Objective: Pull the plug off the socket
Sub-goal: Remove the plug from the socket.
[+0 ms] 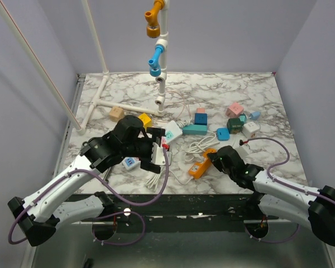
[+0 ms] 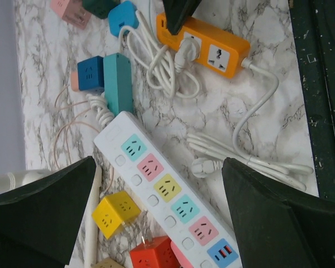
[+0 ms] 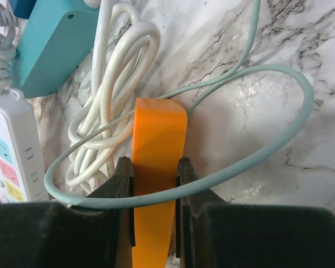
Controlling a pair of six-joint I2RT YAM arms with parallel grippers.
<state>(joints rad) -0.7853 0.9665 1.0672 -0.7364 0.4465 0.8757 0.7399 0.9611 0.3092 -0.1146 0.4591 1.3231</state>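
Observation:
The long white power strip (image 2: 135, 177) with pastel outlets lies diagonally on the marble table (image 1: 268, 95); every outlet I can see on it is empty. It also shows in the top view (image 1: 171, 134) and in the right wrist view (image 3: 8, 145). My left gripper (image 2: 159, 184) is open and hovers straddling it, touching nothing. My right gripper (image 3: 154, 167) is shut on the end of an orange power strip (image 3: 158, 128). In the left wrist view a white plug (image 2: 184, 50) sits in the orange strip (image 2: 212, 44). A loose white plug (image 2: 204, 166) lies on the table.
Yellow (image 2: 114, 212) and red (image 2: 153, 254) cube adapters lie beside the white strip. A teal block (image 2: 118, 81), a blue cube (image 2: 90, 72) and coiled white cords (image 2: 156, 67) lie beyond. A pale cable (image 3: 268, 151) loops over my right fingers. A PVC pipe stand (image 1: 162, 72) stands at the back.

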